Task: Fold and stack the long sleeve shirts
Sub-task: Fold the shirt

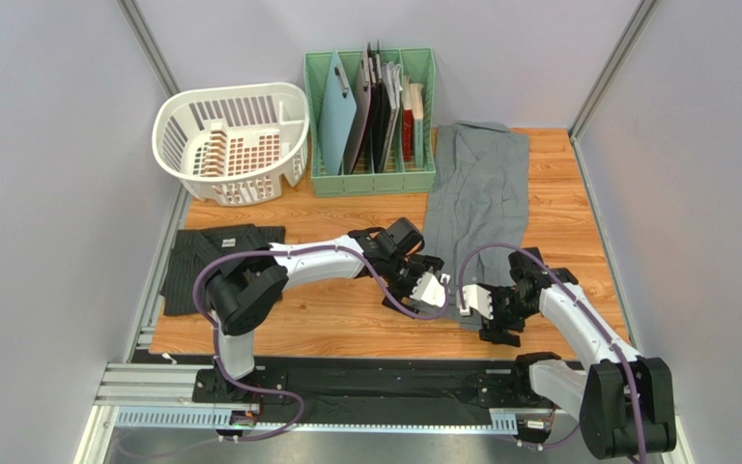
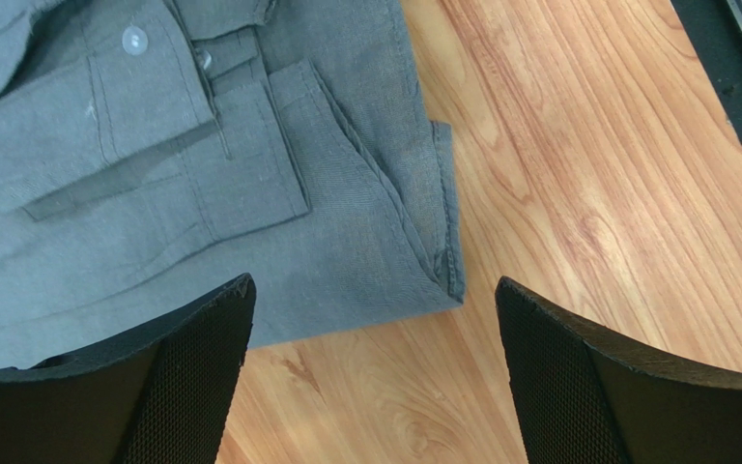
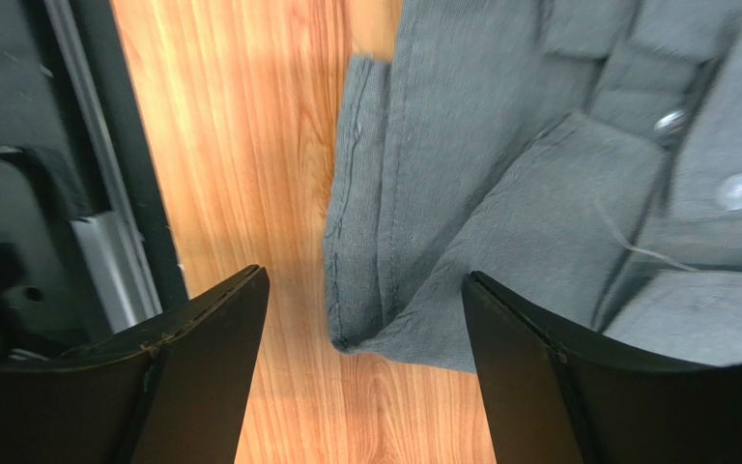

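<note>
The grey long sleeve shirt (image 1: 476, 193) lies folded into a long strip on the wooden table (image 1: 346, 319), running from the back toward the arms. Its near end shows a buttoned cuff (image 2: 133, 41) and a hemmed corner (image 2: 447, 280). My left gripper (image 1: 433, 287) hovers open at that near end's left side; in its wrist view the left gripper (image 2: 373, 283) straddles the cloth edge with nothing held. My right gripper (image 1: 476, 300) is open over the near corner; in its own view the right gripper (image 3: 364, 274) frames the grey shirt (image 3: 539, 174). The dark pinstriped shirt (image 1: 215, 266) lies folded at the left.
A white laundry basket (image 1: 233, 140) stands at the back left, beside a green file organizer (image 1: 372, 111) full of folders. A black rail (image 1: 346, 382) runs along the table's near edge. Grey walls close in both sides.
</note>
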Tool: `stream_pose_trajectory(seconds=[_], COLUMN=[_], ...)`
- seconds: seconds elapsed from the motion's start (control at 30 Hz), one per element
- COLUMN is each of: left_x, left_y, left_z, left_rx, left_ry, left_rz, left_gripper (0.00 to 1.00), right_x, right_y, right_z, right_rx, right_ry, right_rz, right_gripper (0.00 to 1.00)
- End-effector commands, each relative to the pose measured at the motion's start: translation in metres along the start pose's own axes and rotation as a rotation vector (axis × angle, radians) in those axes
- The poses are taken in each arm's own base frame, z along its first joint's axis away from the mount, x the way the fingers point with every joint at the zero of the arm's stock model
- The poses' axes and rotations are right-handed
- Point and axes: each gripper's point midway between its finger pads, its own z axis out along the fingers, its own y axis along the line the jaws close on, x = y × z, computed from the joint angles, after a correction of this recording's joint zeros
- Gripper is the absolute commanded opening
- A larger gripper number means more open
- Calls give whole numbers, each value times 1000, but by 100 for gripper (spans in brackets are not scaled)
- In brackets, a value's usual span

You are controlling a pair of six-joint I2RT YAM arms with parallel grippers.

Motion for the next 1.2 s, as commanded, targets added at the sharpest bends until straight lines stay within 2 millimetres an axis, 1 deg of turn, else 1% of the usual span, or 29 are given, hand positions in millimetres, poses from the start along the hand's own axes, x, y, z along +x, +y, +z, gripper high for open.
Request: stream_pose_trajectory(seconds=[0.0,0.03,0.07,0.1,0.13,0.17,0.2,0.23,0.27,0.33,0.37,0.4,0.43,0.47,0.5,0.53,0.57,0.63,0.67,0.7,0.77,0.8,0.87,0.9,1.0,1.1,1.17], left_x=[-14,-11,-11,-7,-6,-3,0,2,4,6,7,6,7,3,-1,-7,-19,-34,-43,-49,-57,-61,-64,-67,-73,-80,-85], left_y=[5,4,2,-1,-3,-2,-4,-4,-5,-7,-6,-6,-4,-2,-1,-1,2,3,5,8,12,16,22,27,30,27,26], left_z=[17,19,23,27,29,29,30,30,30,30,30,29,28,24,21,17,8,0,-7,-11,-17,-22,-30,-34,-44,-51,-56], left_rx=[-9,-7,2,15,23,24,30,30,33,45,42,40,30,21,9,7,-12,-14,-24,-30,-43,-51,-75,-90,-104,-101,-102], left_ry=[-17,1,7,15,21,32,41,52,57,67,71,74,82,78,67,45,18,-32,-53,-63,-71,-75,-82,-85,-89,-106,-116], left_rz=[120,120,127,128,125,127,123,123,130,127,119,94,83,76,58,50,56,29,29,20,-3,-10,-23,-21,-19,-19,-21], left_gripper=[95,93,91,85,80,74,61,56,49,41,35,21,15,5,1,0,0,0,0,0,0,0,0,0,0,0,0], right_x=[19,19,20,23,24,26,28,29,29,27,26,24,22,20,18,15,12,9,4,2,-2,-9,-14,-20,-25,-27,-28], right_y=[-21,-26,-25,-24,-28,-28,-27,-27,-25,-24,-24,-25,-27,-29,-30,-30,-35,-33,-38,-38,-39,-45,-41,-45,-47,-41,-33], right_z=[8,9,11,14,15,16,17,16,16,15,14,13,10,8,6,1,-4,-10,-19,-22,-33,-43,-52,-61,-76,-86,-91], right_rx=[74,89,86,79,92,92,83,78,72,72,77,84,108,121,128,145,165,173,201,208,238,263,265,285,311,309,297], right_ry=[87,89,90,96,102,108,120,123,126,116,111,104,98,93,87,79,76,72,65,61,55,46,34,22,11,9,12], right_rz=[-72,-78,-78,-65,-60,-47,-33,-26,-20,-11,-16,-19,-24,-20,-19,-10,-5,11,2,5,24,24,52,53,88,102,95], right_gripper=[76,75,69,65,60,47,40,35,30,28,24,22,16,13,9,4,0,0,0,0,0,0,0,0,0,0,0])
